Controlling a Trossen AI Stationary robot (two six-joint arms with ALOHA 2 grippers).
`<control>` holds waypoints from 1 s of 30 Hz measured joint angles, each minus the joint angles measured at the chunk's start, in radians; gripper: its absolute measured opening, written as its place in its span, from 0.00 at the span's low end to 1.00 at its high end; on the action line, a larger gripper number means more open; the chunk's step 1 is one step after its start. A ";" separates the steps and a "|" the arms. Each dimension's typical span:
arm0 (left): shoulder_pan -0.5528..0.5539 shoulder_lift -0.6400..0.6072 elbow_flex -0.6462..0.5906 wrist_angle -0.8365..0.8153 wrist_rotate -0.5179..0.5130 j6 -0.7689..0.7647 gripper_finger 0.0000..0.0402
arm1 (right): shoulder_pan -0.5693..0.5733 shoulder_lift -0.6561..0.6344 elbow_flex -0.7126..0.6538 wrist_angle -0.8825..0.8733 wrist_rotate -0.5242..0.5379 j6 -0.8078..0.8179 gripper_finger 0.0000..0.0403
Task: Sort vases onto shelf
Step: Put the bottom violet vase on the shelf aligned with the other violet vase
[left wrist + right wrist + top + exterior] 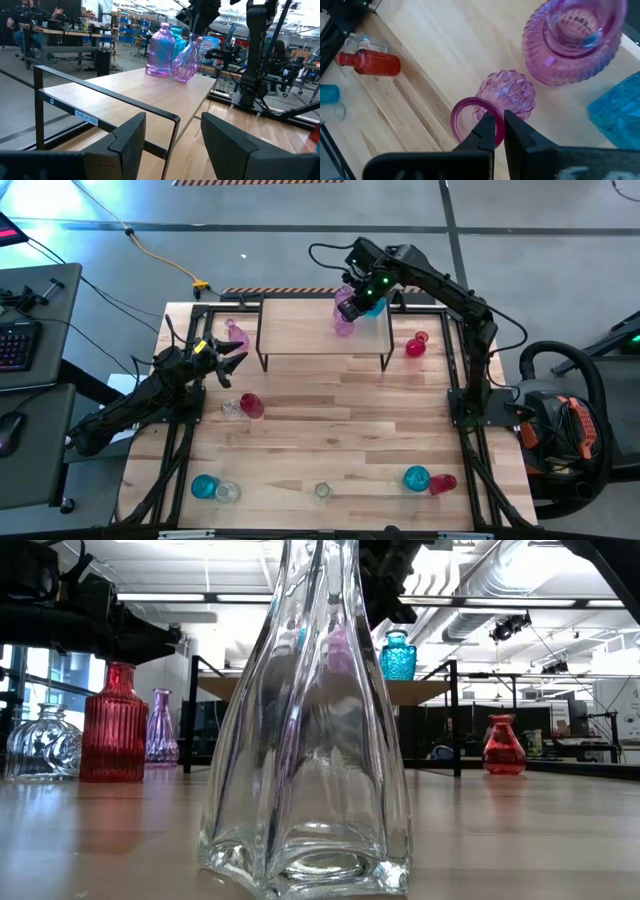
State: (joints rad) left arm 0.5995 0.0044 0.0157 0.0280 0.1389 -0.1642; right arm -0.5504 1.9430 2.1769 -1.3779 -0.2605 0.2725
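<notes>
The only readable text is a small white label (86, 118) printed "SHELF 1(5)", stuck on the black metal frame (107, 95) along the near edge of the shelf (145, 92), seen in the left wrist view; no other lettering, brand or number can be made out.

vases on shelf (320, 337): pink vases (344, 323) and teal vase (374, 307) at its far right corner
loose vases: red vase (416, 345) and others scattered on bench (330, 440)
</notes>
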 joint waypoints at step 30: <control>0.000 0.000 0.000 0.000 0.000 0.000 0.46 | -0.016 0.000 0.001 0.003 -0.006 0.037 0.00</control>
State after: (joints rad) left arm 0.5994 0.0044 0.0156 0.0279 0.1389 -0.1642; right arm -0.5669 1.9430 2.1777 -1.3744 -0.2663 0.3096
